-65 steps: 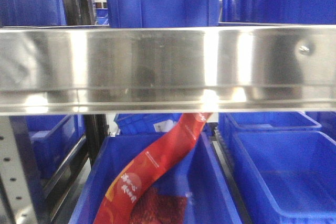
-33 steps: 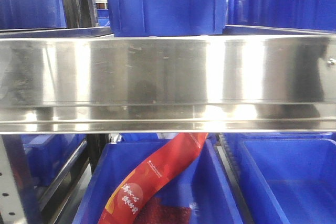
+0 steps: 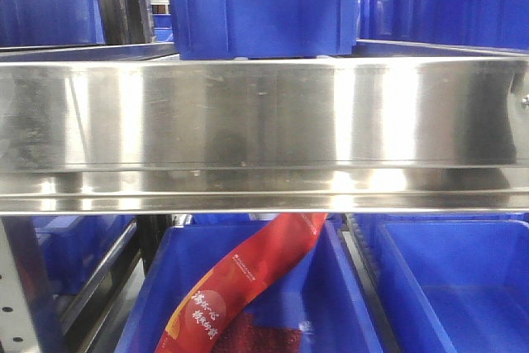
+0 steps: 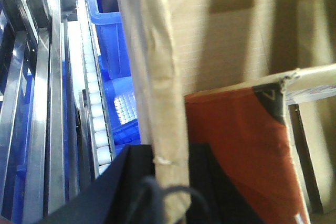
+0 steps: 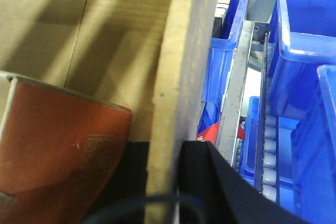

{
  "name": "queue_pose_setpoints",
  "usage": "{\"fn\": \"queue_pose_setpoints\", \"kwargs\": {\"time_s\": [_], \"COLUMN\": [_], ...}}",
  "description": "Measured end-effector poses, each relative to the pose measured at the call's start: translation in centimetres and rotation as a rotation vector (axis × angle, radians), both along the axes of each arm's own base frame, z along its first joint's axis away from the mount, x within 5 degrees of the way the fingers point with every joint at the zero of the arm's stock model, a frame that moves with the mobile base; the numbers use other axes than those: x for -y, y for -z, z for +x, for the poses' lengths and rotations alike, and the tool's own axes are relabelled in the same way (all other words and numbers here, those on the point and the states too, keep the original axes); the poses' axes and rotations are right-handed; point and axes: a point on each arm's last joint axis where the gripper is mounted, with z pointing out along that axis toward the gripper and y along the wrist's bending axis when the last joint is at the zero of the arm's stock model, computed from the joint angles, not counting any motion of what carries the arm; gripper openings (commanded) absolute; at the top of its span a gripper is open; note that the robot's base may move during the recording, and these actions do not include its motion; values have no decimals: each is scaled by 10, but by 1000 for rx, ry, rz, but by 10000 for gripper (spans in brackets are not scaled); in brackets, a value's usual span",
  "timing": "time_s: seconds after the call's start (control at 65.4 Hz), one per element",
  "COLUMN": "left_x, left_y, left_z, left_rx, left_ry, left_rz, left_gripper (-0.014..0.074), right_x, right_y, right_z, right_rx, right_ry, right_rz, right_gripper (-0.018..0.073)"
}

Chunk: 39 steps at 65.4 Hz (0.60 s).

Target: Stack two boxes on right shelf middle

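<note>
Gaping brown corrugated cardboard box (image 4: 220, 30)

We list: shelf rail (image 3: 264, 126), mirror-bright silver; bins (image 3: 260, 6), solid blue; packet (image 3: 248, 274), red with gold and white lettering; cardboard box (image 4: 236, 19), plain tan, finely ribbed; carton (image 4: 236, 150) inside, rust-orange, black corner; rollers (image 4: 97, 103), white.

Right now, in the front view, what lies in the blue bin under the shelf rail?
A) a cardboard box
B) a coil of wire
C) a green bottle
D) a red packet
D: a red packet leans up out of the blue bin just below the shelf rail.
</note>
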Motion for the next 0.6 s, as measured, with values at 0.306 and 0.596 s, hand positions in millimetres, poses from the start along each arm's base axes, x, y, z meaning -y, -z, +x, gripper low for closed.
{"fn": "queue_pose_setpoints", "kwargs": {"time_s": [0.306, 0.596], "left_x": [0, 0], "left_y": [0, 0], "left_z": [0, 0], "left_rx": [0, 0], "left_ry": [0, 0], "left_rz": [0, 0], "left_gripper": [-111, -111], "right_x": [0, 0], "right_y": [0, 0], "right_z": [0, 0], "right_rx": [0, 0], "right_ry": [0, 0], "right_rz": [0, 0], "right_gripper": [-153, -153]}}
